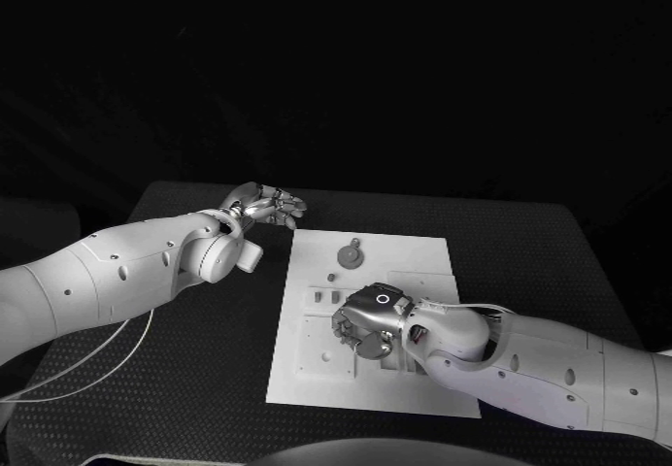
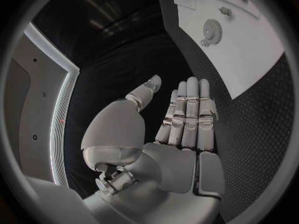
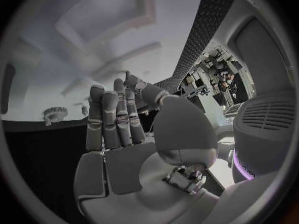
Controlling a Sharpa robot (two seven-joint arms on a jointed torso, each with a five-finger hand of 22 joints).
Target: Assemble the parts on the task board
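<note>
White and flat, the task board (image 1: 376, 330) lies in the middle of the black counter (image 1: 183, 369), and nearest to us our right hand (image 1: 371, 320) hovers low over the board's middle, palm down. From above we cannot tell whether its fingers touch anything beneath them. From the right wrist, those fingers (image 3: 112, 119) are curled and close side by side, the thumb's tip close to their tips, nothing between them.

Beyond that hand, on the far part of the board, lies a round grey gear-like part (image 1: 349, 255) with a small tab at its far edge, well apart from both hands. Small recesses and pieces (image 1: 330, 280) sit between it and our right hand, too small to tell apart.

Farthest off, our left hand (image 1: 270, 207) hangs over bare counter just past the board's far left corner. Seen from its wrist, its fingers (image 2: 190, 114) are straight and pressed together, thumb spread aside, holding nothing.
</note>
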